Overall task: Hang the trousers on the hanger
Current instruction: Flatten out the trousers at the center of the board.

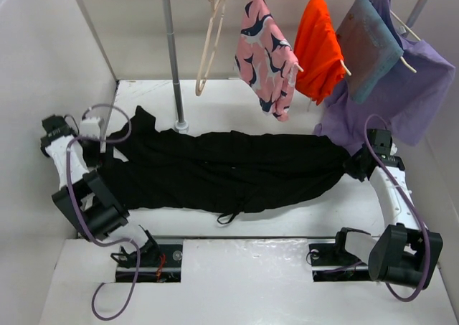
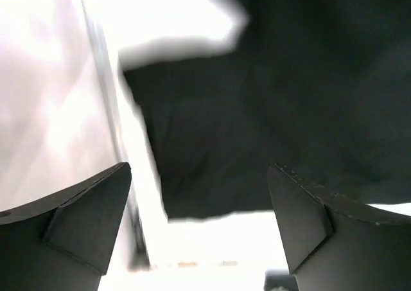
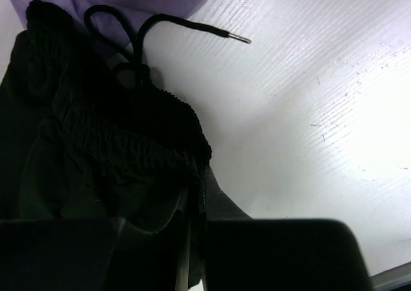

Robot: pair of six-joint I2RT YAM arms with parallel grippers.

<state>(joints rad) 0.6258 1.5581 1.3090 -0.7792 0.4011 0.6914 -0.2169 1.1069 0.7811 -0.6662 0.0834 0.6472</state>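
Slippage worried me: my right hand [image 3: 192, 198] pinched the trousers [image 1: 229, 171] at one end only, my left hand [image 2: 199, 172] gaped empty, so lifting toward the hanger [image 1: 210, 41] could drop them.

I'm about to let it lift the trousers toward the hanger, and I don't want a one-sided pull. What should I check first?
1. Right hand closed on the waistband of the trousers: ok.
2. Left hand gripping the leg end: not ok; it is open above the cloth.
3. Hanger bare, carrying no garment: ok.
4. Drawstring loose on the table, unsnagged: ok.
5. Purple garment clear of the waistband: cannot tell; they overlap in view.
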